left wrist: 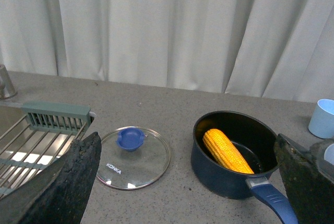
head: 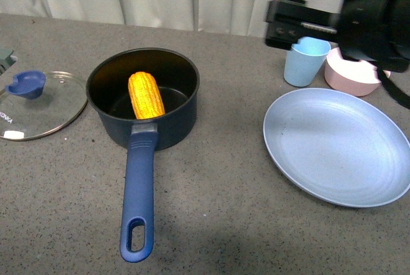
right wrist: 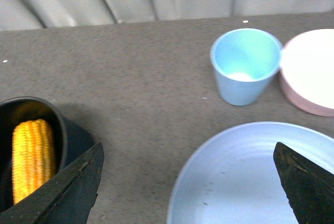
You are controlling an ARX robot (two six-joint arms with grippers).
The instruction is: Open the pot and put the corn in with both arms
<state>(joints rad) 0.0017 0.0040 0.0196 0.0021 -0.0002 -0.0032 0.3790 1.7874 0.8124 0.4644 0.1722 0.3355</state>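
The dark navy pot (head: pixel 109 121) stands open left of centre, its long blue handle (head: pixel 138 198) pointing toward me. The yellow corn (head: pixel 145 95) lies inside it, leaning on the far wall; it also shows in the left wrist view (left wrist: pixel 225 151) and the right wrist view (right wrist: pixel 31 153). The glass lid (head: pixel 54 109) with its blue knob (head: pixel 26 84) lies flat on the table left of the pot. My right gripper (head: pixel 285 15) is open and empty, low at the back right. My left gripper (left wrist: pixel 190 182) is open and empty, above the table in front of lid (left wrist: pixel 135 156) and pot (left wrist: pixel 229 182); it is out of the front view.
A large light-blue plate (head: pixel 336 147) lies at the right. A light-blue cup (head: pixel 305 61) and a pink bowl (head: pixel 352 76) stand behind it under the right arm. A metal rack (left wrist: pixel 36 140) is at the far left. A curtain hangs behind the table.
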